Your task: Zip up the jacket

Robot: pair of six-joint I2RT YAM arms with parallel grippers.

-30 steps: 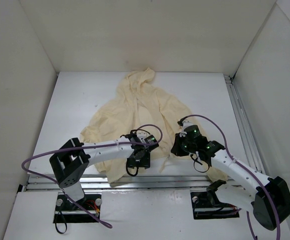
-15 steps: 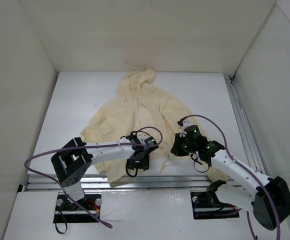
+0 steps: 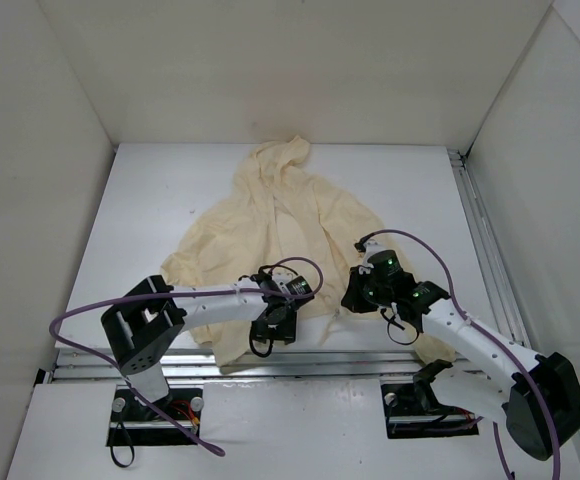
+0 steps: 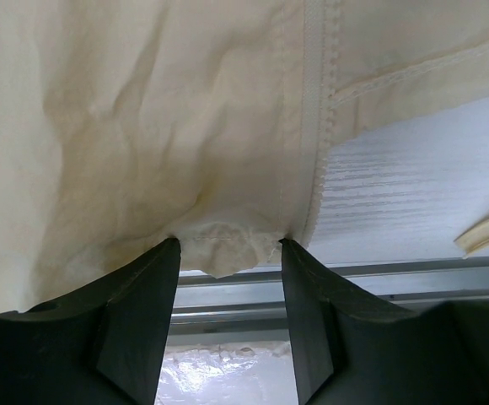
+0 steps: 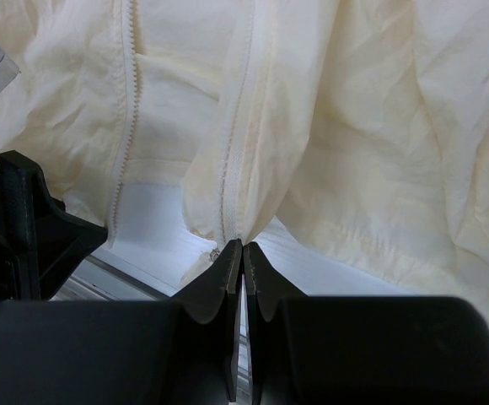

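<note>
White tabletop [image 3: 140, 200], boxed in by pale walls [image 3: 270, 70], carries the cream jacket [image 3: 270, 210], hood at the far side and hem near the arms. The left gripper [image 4: 229, 246] is closing on a bunched hem corner beside one zipper edge. The right gripper [image 5: 242, 246] is clamped tight on the other zipper edge's lower end.

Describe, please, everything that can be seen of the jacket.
The jacket is pale cream, of thin, wrinkled fabric. It lies spread on the white table, hood toward the far wall, hem at the near edge. Its front is open: the two halves of the zipper lie apart. The left gripper is closing on a bunched hem corner beside one half; the right gripper, shut, holds the lower end of the other.
</note>
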